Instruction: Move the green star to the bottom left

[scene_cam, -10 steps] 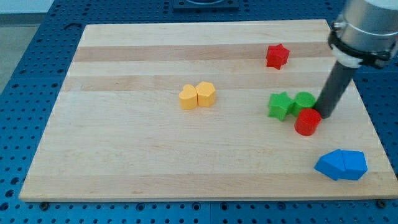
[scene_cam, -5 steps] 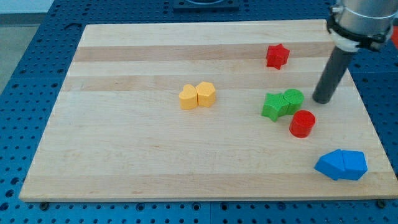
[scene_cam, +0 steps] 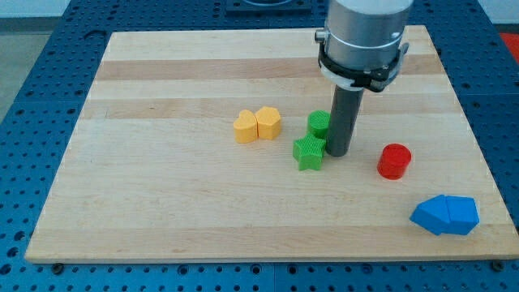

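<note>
The green star (scene_cam: 308, 152) lies a little right of the board's middle. My tip (scene_cam: 337, 153) is right next to the star, on its right side, touching or nearly so. A second green block, rounded (scene_cam: 319, 123), sits just above the star and left of the rod, which partly hides it. The arm's grey body fills the view's top middle and hides the red star seen before.
A yellow heart (scene_cam: 246, 126) and a yellow hexagon (scene_cam: 268, 122) touch each other left of the green blocks. A red cylinder (scene_cam: 395, 161) stands to the right of my tip. Two blue blocks (scene_cam: 444, 214) lie at the bottom right corner of the wooden board (scene_cam: 162, 211).
My tip has moved left, still on the right of the green blocks, pushing the green star and the rounded green block leftward. The red cylinder has stayed put.
</note>
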Motion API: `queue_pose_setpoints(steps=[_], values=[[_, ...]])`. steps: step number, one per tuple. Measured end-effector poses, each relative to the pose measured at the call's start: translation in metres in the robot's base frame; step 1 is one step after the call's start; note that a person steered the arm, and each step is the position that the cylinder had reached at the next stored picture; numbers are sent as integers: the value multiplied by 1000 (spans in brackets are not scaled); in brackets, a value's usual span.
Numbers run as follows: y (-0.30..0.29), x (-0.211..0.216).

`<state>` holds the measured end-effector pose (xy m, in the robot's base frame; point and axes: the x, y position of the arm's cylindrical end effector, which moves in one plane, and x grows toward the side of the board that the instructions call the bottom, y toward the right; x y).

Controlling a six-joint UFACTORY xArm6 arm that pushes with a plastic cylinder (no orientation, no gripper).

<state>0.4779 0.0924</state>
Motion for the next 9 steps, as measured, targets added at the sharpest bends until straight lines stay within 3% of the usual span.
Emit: queue_pose_setpoints(steps=[4, 7, 9], values=[[-66, 11], [-197, 43], [-174, 37]])
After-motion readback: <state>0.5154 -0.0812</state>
